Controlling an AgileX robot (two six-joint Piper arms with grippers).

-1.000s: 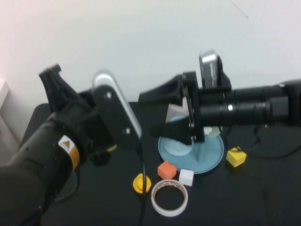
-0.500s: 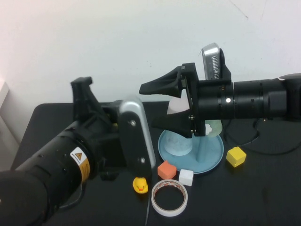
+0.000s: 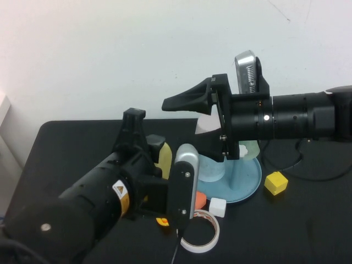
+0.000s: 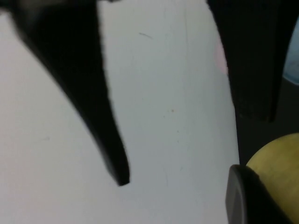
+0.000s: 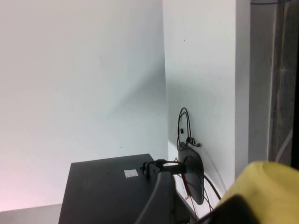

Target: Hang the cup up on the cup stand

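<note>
Cup (image 3: 160, 155) in yellow is seen beside the left gripper (image 3: 144, 144), whose closed jaws seem clamped on it, left of the cup stand (image 3: 245, 184).
Above that stand on the black desk (image 3: 308, 220), the right gripper (image 3: 187, 124) is held with jaws wide apart; a tape roll (image 3: 199, 232) lies nearer.
</note>
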